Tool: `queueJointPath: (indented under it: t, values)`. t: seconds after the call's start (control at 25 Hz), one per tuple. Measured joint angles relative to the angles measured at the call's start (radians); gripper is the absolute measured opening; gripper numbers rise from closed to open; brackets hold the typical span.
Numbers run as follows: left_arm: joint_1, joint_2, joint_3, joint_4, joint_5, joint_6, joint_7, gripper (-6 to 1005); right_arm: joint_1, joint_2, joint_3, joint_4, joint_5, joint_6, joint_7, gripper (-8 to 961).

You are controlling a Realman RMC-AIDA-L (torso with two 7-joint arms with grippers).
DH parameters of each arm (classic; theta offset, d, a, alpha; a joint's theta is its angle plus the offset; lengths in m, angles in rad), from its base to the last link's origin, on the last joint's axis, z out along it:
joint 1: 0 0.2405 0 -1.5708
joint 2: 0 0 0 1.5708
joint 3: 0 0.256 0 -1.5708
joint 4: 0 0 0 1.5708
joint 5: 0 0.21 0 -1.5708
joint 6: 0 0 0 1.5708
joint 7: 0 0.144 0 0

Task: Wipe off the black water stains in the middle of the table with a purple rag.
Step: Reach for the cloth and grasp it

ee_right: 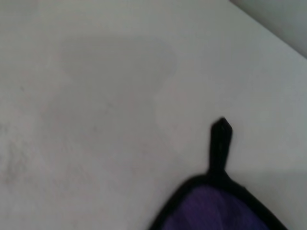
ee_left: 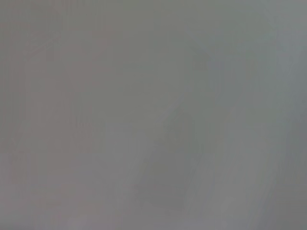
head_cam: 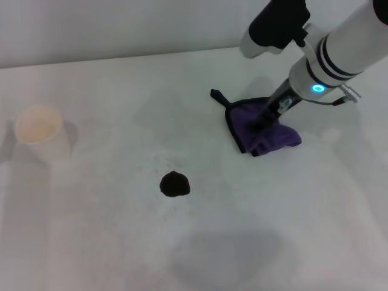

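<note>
The black water stain (head_cam: 174, 184) is a small round dark blot on the white table (head_cam: 121, 242), left of and nearer than the rag. The purple rag (head_cam: 267, 130), edged in black with a black loop tab (head_cam: 218, 97), lies bunched on the table at the right. My right gripper (head_cam: 259, 123) comes down from the upper right onto the middle of the rag and is still open over its cloth. The right wrist view shows the rag's corner (ee_right: 216, 211) and its tab (ee_right: 220, 143) on the table. My left gripper is out of view; its wrist view shows only blank grey.
A paper cup (head_cam: 39, 130) stands at the far left of the table. The table's far edge (head_cam: 151, 56) runs along the back. Bare white tabletop lies between the rag and the stain.
</note>
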Motion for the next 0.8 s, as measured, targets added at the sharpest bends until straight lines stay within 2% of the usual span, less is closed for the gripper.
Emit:
queueJointPath:
  t: [0.4, 0.6, 0.8]
  values:
    - [-0.034, -0.001, -0.002, 0.002, -0.003, -0.002, -0.001, 893, 0.005, 0.009, -0.006, 0.036, -0.022, -0.010, 0.001, 680]
    - [-0.035, -0.001, -0.002, -0.003, -0.003, -0.003, -0.001, 893, 0.003, 0.011, -0.006, 0.037, -0.021, -0.015, 0.001, 484]
    - [-0.031, -0.001, -0.002, -0.005, -0.003, -0.003, -0.001, 893, 0.004, 0.011, -0.009, 0.037, -0.021, -0.015, 0.002, 495]
